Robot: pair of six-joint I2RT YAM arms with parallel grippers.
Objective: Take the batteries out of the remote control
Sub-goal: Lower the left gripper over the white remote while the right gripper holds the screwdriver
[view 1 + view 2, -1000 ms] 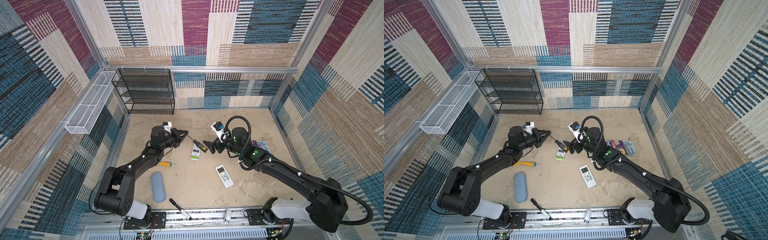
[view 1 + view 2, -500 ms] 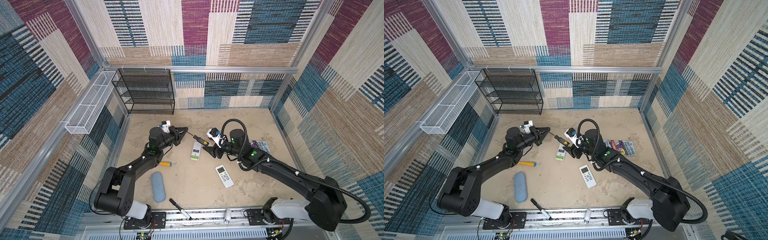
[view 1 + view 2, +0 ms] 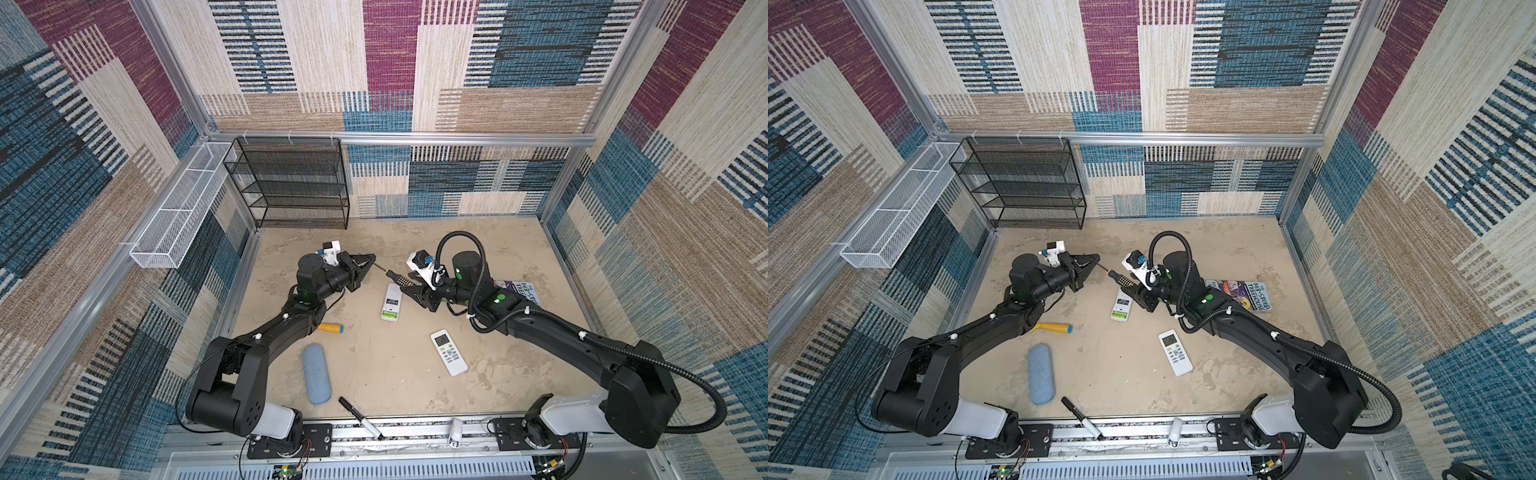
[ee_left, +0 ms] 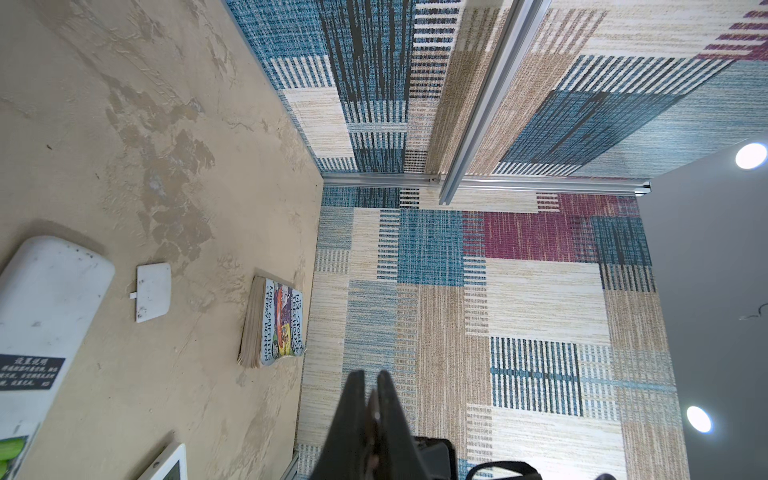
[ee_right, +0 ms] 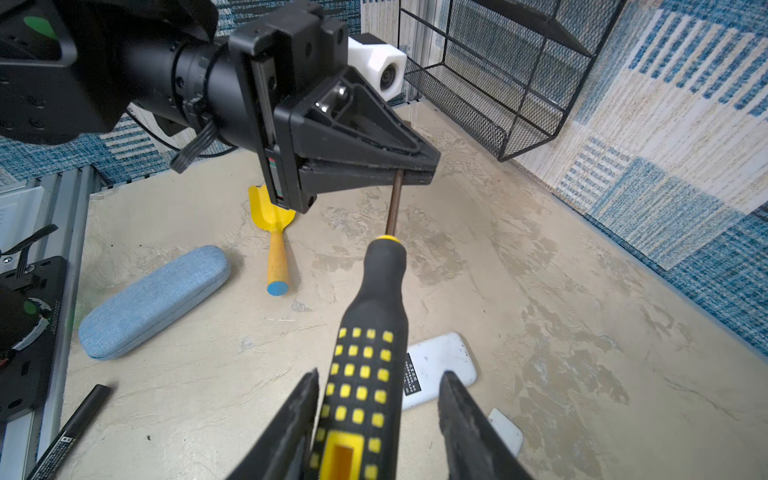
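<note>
The white remote control (image 3: 391,302) (image 3: 1122,305) lies face down mid-floor, its compartment uncovered with lime green batteries (image 3: 389,317) (image 4: 10,451) inside. Its cover (image 4: 153,291) lies beside it. Above the remote, my left gripper (image 3: 372,261) (image 4: 371,378) is shut on the metal shaft of a black-and-yellow screwdriver (image 3: 394,277) (image 5: 370,316). My right gripper (image 3: 405,286) (image 5: 377,376) straddles the handle: one finger touches it, the other stands off with a gap. A second remote (image 3: 449,352) lies face up nearer the front.
A yellow toy shovel with a blue-ended handle (image 3: 330,328), a blue glasses case (image 3: 316,379) and a black marker (image 3: 359,417) lie front left. A book (image 3: 521,291) sits right, under the right arm. A black mesh shelf (image 3: 299,183) and white wire basket (image 3: 178,208) line the back left.
My right gripper has moved left onto the screwdriver handle and its jaws have narrowed around it. The left gripper has lifted the screwdriver slightly toward the back.
</note>
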